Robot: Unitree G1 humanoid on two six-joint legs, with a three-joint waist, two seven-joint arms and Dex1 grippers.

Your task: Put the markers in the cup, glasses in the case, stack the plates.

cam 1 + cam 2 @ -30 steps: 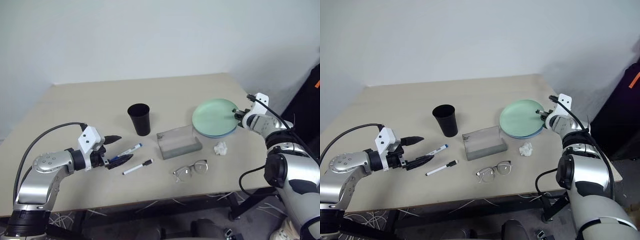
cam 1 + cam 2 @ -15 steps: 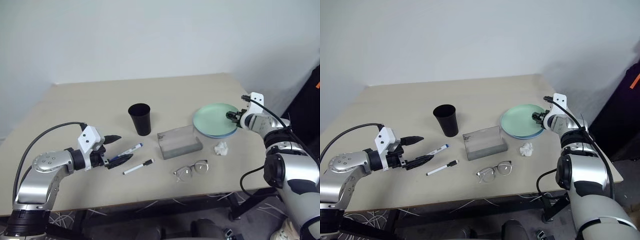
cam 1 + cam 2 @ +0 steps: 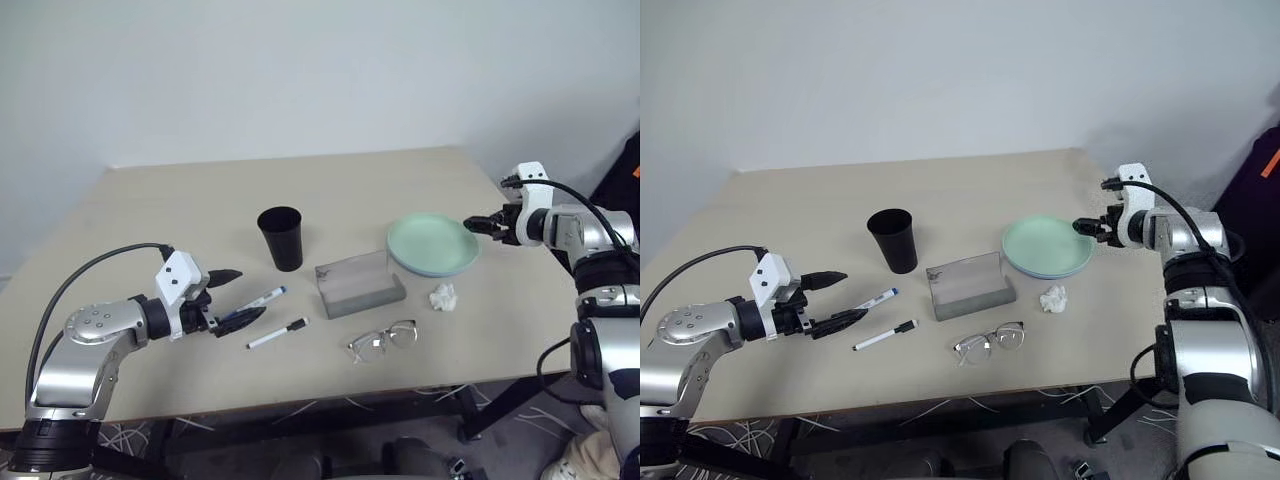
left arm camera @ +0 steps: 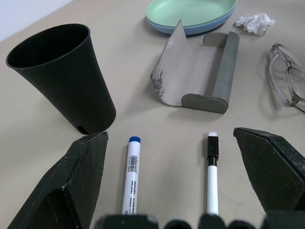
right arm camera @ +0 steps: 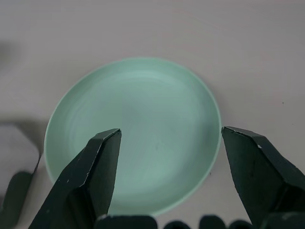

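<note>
Plates: mint green plate seated on the light blue plate, the blue rim showing beneath; stack near the desk's right edge; stacking step judged done.

Right gripper hovering just off the right rim of the stack, above the desk's right edge, fingers part open and empty, clear of the plates.

Left gripper near the left front of the desk, fingers at full spread, nothing held; straddling the ends of both markers without contact that can be confirmed.

Markers: blue-capped marker and black-capped marker lying flat, side by side and apart, left of centre toward the front edge; cup upright just behind them, empty as far as visible.

Case at the centre of the desk, lid standing open, interior empty; glasses lying unfolded in front of it, near the front edge; crumpled tissue between the stack and the front edge, not part of the job.

Step yet to begin, by judgement: markers into the cup, with the left gripper. Next move calls for centring on one marker only, narrowing onto its barrel, lifting, tipping it upright and lowering it past the rim; risk of catching both markers at once, or of knocking the cup over.
</note>
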